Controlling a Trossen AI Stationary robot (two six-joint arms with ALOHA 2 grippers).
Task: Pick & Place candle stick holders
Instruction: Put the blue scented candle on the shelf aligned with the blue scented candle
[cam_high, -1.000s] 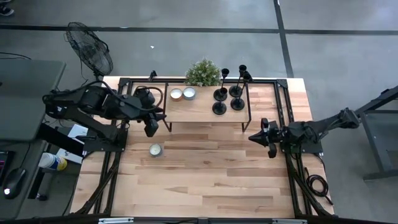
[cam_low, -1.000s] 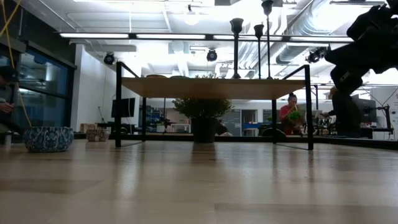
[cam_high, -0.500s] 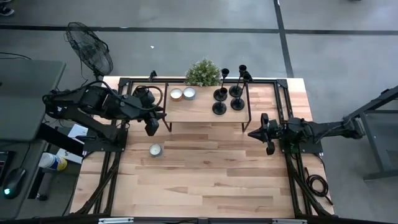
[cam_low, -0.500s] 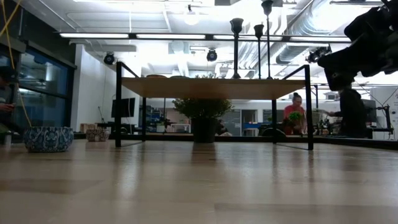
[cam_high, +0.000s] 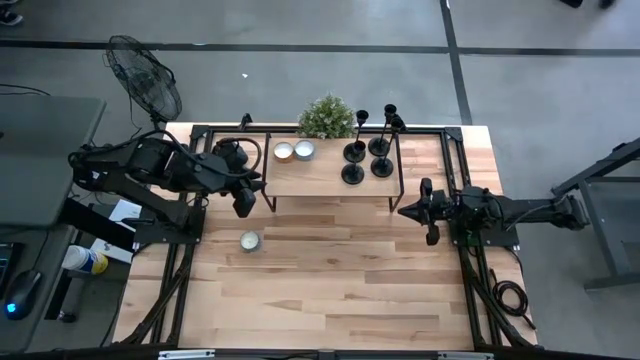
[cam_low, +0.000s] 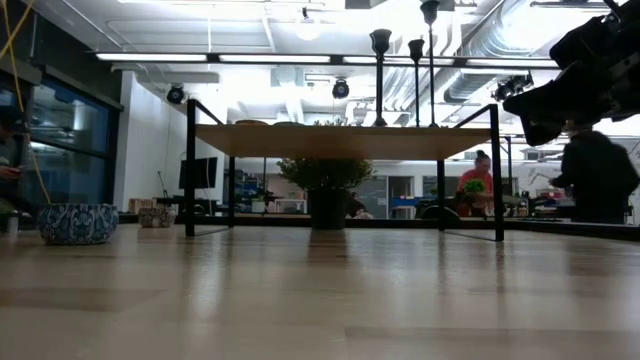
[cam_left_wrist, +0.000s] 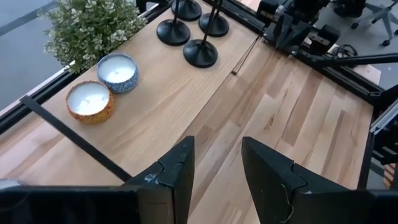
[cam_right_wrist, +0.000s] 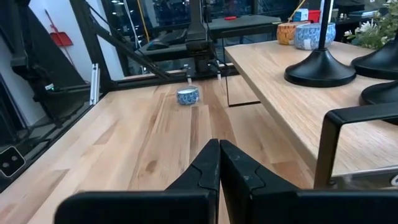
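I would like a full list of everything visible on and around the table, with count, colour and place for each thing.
candle stick holders: four, matte black, grouped at the right end of the raised shelf
raised shelf: one, light wood top on a black metal frame, at the table's far side
candle tins on the shelf: two, one orange and one blue-patterned, side by side near the shelf's left end
candle tins on the table: two, one blue-patterned, in front of the shelf's left end, and one farther back, left of the shelf
plant: one, green, behind the shelf
fan: one, black, off the table's far-left corner
table: one, light wood
left gripper: open, beside the shelf's left end
right gripper: shut, empty, low by the shelf's right end
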